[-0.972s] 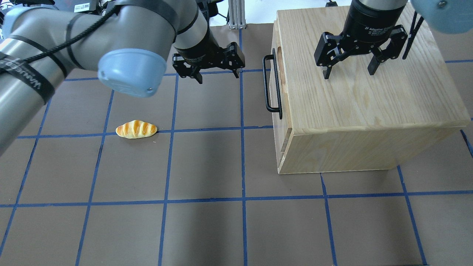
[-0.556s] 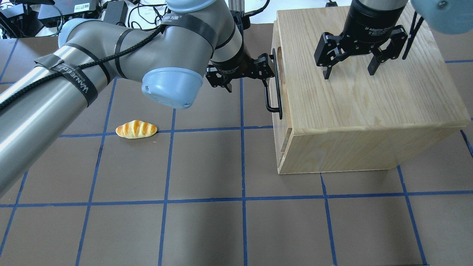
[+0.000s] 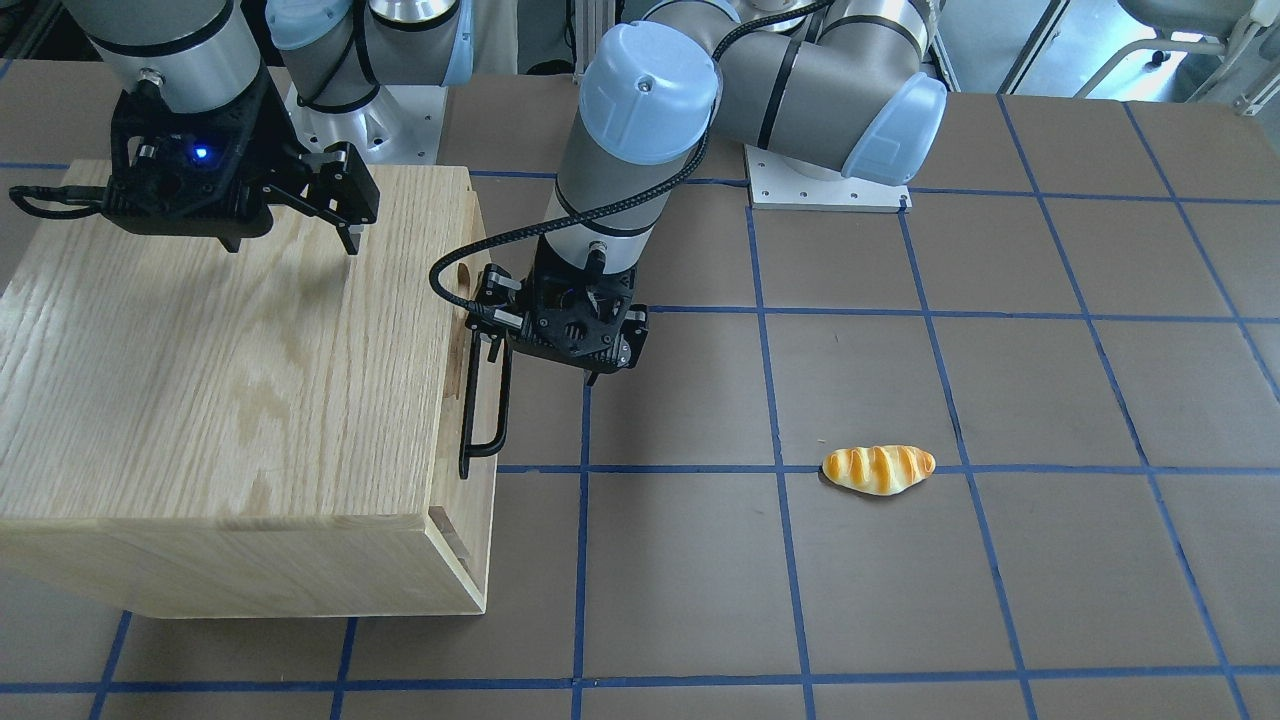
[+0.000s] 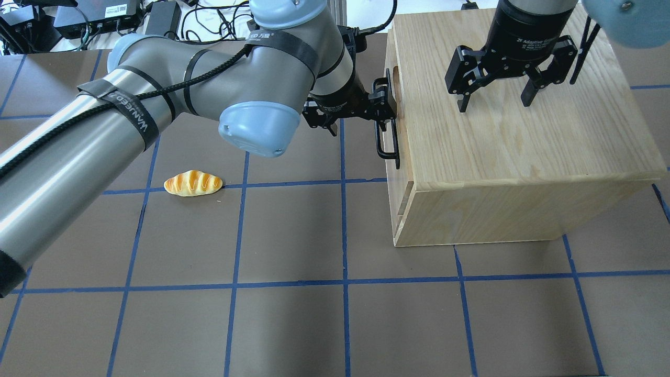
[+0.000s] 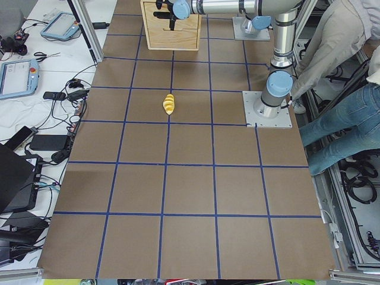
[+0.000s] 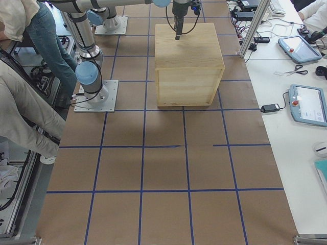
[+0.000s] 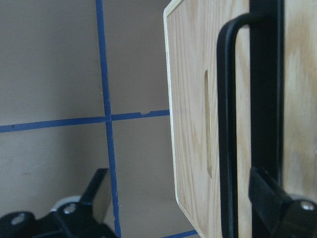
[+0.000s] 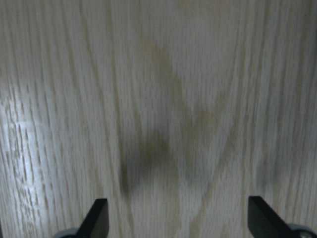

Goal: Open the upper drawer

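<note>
The upper drawer's light-oak front (image 7: 190, 99) faces the left gripper and sits shut in the oak cabinet (image 4: 513, 131). Its black bar handle (image 4: 386, 144) runs along the front and also shows in the front-facing view (image 3: 487, 420) and the left wrist view (image 7: 225, 124). My left gripper (image 4: 361, 125) is open at the handle's far end, with the bar between its fingers, close to one fingertip (image 7: 277, 203). It shows in the front-facing view (image 3: 545, 365) too. My right gripper (image 4: 492, 102) is open and empty, just above the cabinet top (image 8: 163, 99).
A toy bread roll (image 4: 192, 183) lies on the brown mat to the left of the cabinet, apart from both arms. Blue tape lines grid the mat. Operators (image 5: 344, 71) stand beside the robot's base.
My left arm has swung right from the open mat to the cabinet's front, bringing its open gripper around the handle. The right arm, the drawer and the roll have not moved.
</note>
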